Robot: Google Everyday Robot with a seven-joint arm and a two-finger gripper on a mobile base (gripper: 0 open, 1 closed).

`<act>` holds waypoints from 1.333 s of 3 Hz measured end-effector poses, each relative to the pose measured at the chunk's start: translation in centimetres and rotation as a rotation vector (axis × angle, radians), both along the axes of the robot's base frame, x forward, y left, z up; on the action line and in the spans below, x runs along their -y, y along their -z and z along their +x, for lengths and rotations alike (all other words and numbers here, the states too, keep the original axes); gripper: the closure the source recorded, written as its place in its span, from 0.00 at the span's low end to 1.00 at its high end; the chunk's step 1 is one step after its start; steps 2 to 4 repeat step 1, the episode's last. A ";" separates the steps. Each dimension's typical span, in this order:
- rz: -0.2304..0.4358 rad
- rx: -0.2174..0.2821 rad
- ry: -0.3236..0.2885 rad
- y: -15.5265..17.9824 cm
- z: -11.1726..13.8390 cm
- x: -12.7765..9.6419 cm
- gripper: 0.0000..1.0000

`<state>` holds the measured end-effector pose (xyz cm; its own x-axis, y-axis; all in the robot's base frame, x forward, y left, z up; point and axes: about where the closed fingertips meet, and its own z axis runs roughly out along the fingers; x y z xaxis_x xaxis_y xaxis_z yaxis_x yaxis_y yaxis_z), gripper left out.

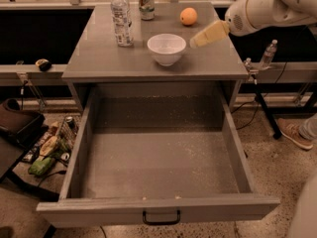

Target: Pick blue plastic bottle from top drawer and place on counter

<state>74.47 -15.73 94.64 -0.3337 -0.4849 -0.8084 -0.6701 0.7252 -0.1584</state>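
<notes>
The blue plastic bottle (121, 19), clear with a white cap and a pale label, stands upright on the counter (99, 58) at its back left. My gripper (205, 35) hangs over the counter's right side, to the right of the white bowl (167, 48) and far from the bottle. It carries nothing. The top drawer (158, 157) is pulled fully out below the counter. Its speckled floor is bare, and a dark handle (161, 217) sits on its front panel.
A green-and-silver can (145, 4) and an orange (188, 16) stand at the back of the counter. A tiny clear bottle (268, 53) stands on a ledge at the right. Clutter lies on the floor at the left (47, 152). A person's shoe (294, 133) is at the right.
</notes>
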 end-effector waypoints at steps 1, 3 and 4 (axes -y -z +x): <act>-0.015 -0.038 0.084 -1.1 -8.2 6.0 0.00; -0.015 -0.038 0.084 -1.1 -8.2 6.0 0.00; -0.015 -0.038 0.084 -1.1 -8.2 6.0 0.00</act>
